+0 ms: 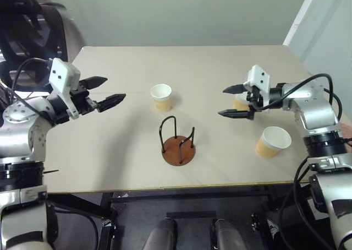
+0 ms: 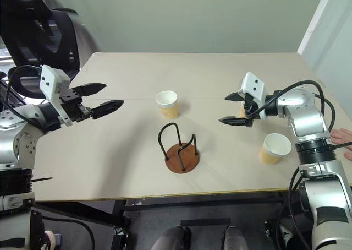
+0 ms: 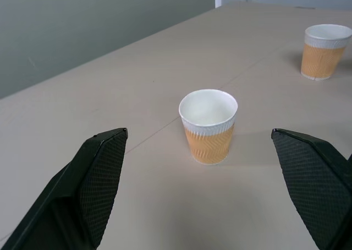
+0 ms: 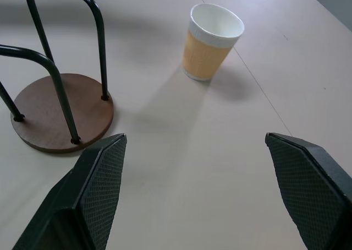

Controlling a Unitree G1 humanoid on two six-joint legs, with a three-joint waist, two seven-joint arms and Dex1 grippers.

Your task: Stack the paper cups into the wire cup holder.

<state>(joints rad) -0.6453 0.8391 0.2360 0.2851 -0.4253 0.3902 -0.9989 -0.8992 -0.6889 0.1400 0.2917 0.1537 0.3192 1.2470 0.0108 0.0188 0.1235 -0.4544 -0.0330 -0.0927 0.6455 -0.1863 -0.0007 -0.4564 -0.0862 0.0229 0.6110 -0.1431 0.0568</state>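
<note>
Left eye view showed the wire cup holder (image 1: pixel 178 144) standing empty near the front middle of the pale tabletop (image 1: pixel 121 140), its two black wire loops upright on the round brown base. One paper cup (image 1: pixel 161 97) stood upright just behind the holder, apart from it. A second cup (image 1: pixel 272 141) stood upright toward the right front of the tabletop, beside the right arm. A third cup (image 1: pixel 240 103) sat mostly hidden behind the right gripper (image 1: pixel 235 101), whose jaws stood wide apart and held nothing. The left gripper (image 1: pixel 104 91) hovered over the left side of the tabletop, well apart from the cups, its jaws also spread wide and empty, pointing toward the middle cup.
</note>
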